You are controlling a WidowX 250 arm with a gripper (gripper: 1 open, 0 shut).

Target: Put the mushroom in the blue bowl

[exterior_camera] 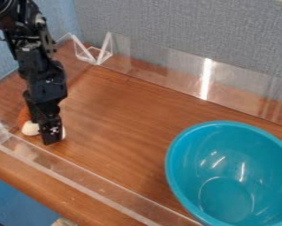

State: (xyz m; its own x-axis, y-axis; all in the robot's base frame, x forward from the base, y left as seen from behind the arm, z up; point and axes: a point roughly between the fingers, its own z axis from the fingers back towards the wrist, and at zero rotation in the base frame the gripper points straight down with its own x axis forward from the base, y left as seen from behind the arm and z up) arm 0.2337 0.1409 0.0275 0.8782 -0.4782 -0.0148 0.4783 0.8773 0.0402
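The brown wooden tabletop (137, 115) carries the large, glossy teal-blue bowl (229, 175) at the near right; the small cream-white mushroom (32, 129) lies on the wood, at the left.

The black robot arm (34, 55) enters at the far left and reaches down steeply, nearly vertical. Its wrist is angled so that the gripper (49, 132) points downward, low at the left side, fingers spread open with their tips lowest.
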